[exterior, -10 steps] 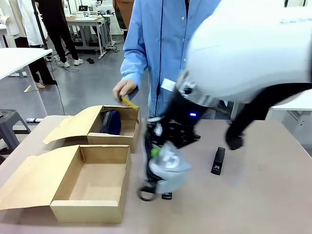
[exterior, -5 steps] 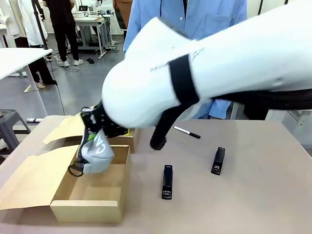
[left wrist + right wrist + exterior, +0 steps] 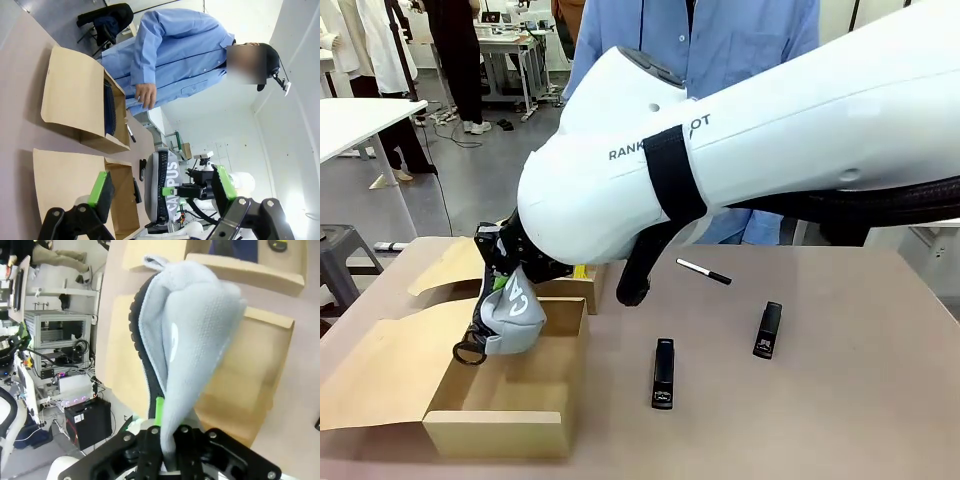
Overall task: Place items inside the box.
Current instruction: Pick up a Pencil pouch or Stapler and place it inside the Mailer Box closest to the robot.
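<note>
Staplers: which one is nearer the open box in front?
The left stapler, lying just right of that box. The other stapler lies farther right and farther back on the table.

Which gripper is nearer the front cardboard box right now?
Right. The right gripper holds the grey pouch just above the front box; the left gripper stands off to the left, fingers open.

Grey floor [image 3: 520, 170], white table [image 3: 350, 115] at left
</note>
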Controlling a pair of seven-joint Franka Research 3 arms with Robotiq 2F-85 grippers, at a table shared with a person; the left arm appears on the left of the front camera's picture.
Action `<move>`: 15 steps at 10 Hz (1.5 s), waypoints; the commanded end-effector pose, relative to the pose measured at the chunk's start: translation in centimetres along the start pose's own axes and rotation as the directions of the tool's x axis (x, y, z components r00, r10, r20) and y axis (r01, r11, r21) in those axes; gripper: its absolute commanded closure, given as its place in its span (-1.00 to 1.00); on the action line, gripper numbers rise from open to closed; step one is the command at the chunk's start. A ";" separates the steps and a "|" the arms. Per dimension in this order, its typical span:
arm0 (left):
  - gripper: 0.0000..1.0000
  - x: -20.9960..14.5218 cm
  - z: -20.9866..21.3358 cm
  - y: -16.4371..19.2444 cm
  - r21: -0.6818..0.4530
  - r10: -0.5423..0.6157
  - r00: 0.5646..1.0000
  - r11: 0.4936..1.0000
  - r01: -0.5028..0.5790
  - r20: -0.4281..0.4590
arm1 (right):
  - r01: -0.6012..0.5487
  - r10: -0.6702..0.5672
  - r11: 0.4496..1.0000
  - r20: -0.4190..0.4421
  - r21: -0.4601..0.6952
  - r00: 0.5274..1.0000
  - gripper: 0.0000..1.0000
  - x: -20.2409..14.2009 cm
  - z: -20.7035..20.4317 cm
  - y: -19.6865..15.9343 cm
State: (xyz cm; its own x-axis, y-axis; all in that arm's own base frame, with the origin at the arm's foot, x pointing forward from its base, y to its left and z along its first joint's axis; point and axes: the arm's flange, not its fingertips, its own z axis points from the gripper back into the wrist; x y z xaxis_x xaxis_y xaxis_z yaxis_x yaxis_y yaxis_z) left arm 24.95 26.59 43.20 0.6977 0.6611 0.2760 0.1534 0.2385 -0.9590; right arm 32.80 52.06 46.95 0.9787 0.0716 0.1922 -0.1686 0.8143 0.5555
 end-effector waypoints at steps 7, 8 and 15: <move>-1.00 0.1 -0.1 -0.1 -0.025 -0.020 1.000 0.999 0.020 0.014 | 0.120 -0.125 0.981 -0.026 -0.150 0.992 0.88 -0.4 -8.2 -0.2; -1.00 0.1 -0.1 -0.1 -0.025 -0.020 1.000 0.999 0.020 0.014 | 0.129 -0.139 0.976 -0.044 -0.173 0.989 0.88 -0.4 -9.5 -0.4; -1.00 0.1 -0.1 -0.1 -0.025 -0.020 1.000 0.999 0.020 0.014 | 0.141 -0.172 0.970 -0.145 -0.200 0.974 0.88 -0.2 -13.0 -1.6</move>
State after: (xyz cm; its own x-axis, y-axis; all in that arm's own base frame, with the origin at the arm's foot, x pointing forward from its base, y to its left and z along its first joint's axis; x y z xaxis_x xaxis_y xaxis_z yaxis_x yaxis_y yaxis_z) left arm 24.96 26.59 43.20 0.6978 0.6611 0.2759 0.1534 0.2384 -0.9590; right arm 34.28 57.27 35.09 0.9996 0.0247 -0.0105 -0.0182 0.9109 0.4122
